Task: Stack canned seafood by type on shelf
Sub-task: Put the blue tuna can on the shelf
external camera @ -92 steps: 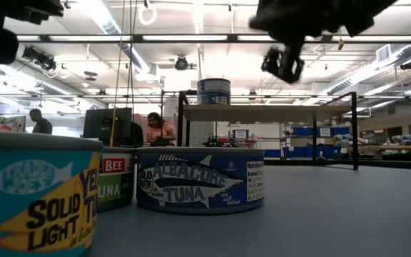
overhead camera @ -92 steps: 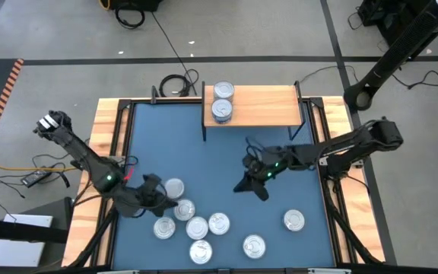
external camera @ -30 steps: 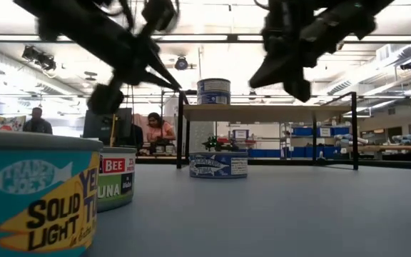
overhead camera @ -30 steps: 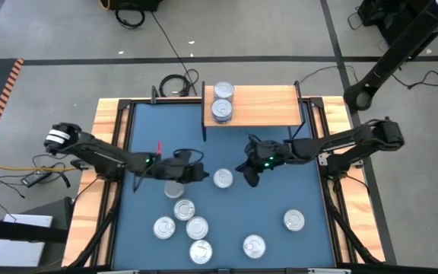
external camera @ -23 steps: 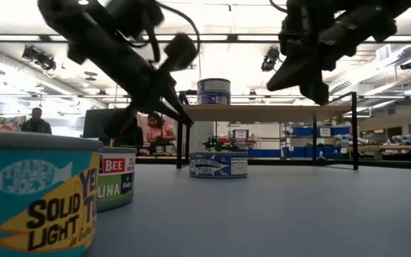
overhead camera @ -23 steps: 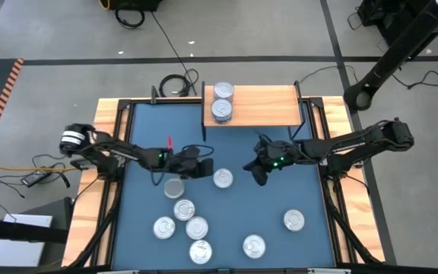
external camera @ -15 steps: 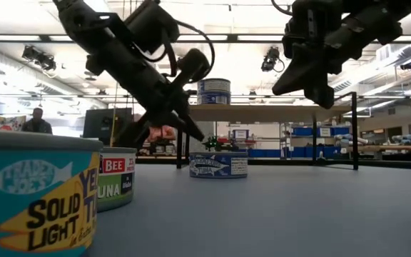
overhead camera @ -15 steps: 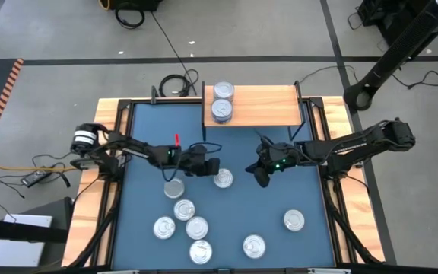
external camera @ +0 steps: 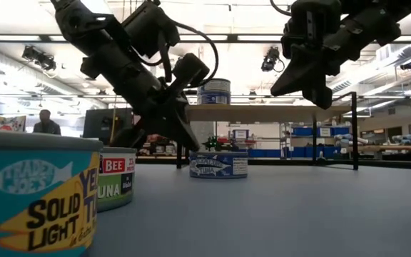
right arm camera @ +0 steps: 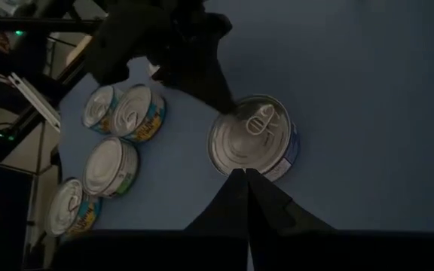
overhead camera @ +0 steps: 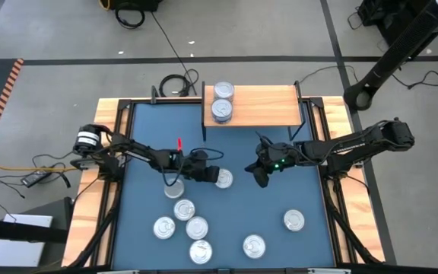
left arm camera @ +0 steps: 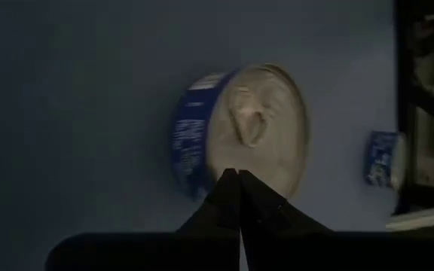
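Centre-frame tin [overhead camera: 223,179] — left gripper [overhead camera: 207,174] at its left edge, nearer; right gripper [overhead camera: 258,176] apart; both pinched closed, empty.

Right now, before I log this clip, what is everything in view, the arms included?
shelf: one, light wood on black legs, far edge of the table.
shelf cans: two lids seen from above, silver, left end of the shelf.
centre can: one, silver lid with blue label, mid-table between the two grippers.
other table cans: seven, silver lids, near half of the table.
table: one, blue top with wood edging.
cable: one, black, coiled on the floor behind the table.
person: one, far off in the room.
left gripper: shut, at the centre can's left side.
right gripper: shut, above the table to that can's right.
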`<act>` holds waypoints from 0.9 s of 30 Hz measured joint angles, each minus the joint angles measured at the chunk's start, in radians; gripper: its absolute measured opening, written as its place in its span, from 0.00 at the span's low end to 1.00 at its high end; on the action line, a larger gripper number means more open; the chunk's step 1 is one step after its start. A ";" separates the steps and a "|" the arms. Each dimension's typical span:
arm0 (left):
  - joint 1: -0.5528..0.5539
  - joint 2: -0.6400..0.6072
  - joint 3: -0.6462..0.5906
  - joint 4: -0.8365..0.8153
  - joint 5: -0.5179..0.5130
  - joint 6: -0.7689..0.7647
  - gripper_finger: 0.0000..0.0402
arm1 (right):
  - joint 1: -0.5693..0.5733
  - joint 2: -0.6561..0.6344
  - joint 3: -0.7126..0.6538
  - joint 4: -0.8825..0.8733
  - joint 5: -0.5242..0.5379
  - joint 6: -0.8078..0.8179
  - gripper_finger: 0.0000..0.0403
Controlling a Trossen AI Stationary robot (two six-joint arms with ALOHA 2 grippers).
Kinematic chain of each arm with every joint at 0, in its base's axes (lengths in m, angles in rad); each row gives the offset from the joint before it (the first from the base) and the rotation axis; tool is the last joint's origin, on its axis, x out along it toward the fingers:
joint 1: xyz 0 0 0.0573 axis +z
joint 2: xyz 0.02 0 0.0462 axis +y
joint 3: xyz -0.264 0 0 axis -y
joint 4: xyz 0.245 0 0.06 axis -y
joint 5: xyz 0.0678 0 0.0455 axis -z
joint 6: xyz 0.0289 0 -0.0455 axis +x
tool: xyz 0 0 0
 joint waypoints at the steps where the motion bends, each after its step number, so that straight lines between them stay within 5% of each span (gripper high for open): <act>1: -0.002 0.009 0.000 0.023 0.002 0.001 0.00 | 0.000 0.000 0.000 0.000 0.000 0.000 0.00; 10: -0.011 0.045 0.001 0.085 0.002 0.018 0.00 | 0.001 0.000 0.000 0.009 0.000 0.064 0.00; 19: -0.034 0.080 0.001 0.147 -0.019 0.068 0.00 | 0.027 0.000 -0.161 0.320 -0.005 0.211 0.00; 27: -0.060 0.009 -0.069 0.239 -0.069 0.007 0.00 | 0.057 0.000 -0.183 0.338 0.008 0.236 0.00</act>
